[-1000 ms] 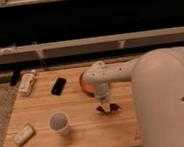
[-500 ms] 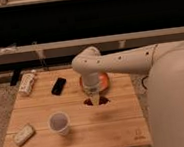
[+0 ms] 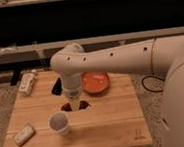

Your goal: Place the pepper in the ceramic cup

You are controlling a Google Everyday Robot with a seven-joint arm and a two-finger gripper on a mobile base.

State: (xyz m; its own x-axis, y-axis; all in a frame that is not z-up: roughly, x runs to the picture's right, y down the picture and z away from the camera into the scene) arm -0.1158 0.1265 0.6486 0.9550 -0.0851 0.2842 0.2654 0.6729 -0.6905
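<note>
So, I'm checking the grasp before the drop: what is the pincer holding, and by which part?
The pincer, just beyond the ceramic cup, seems to hold the pepper around its middle; a dark end shows on either side.

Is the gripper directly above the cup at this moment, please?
No, the gripper hangs high over the table beside the cup, on the side nearer the bowl, not above it.

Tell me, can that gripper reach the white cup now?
Probably yes. The gripper hangs high just behind the cup, with only bare table between them; the bowl and phone lie farther back.
</note>
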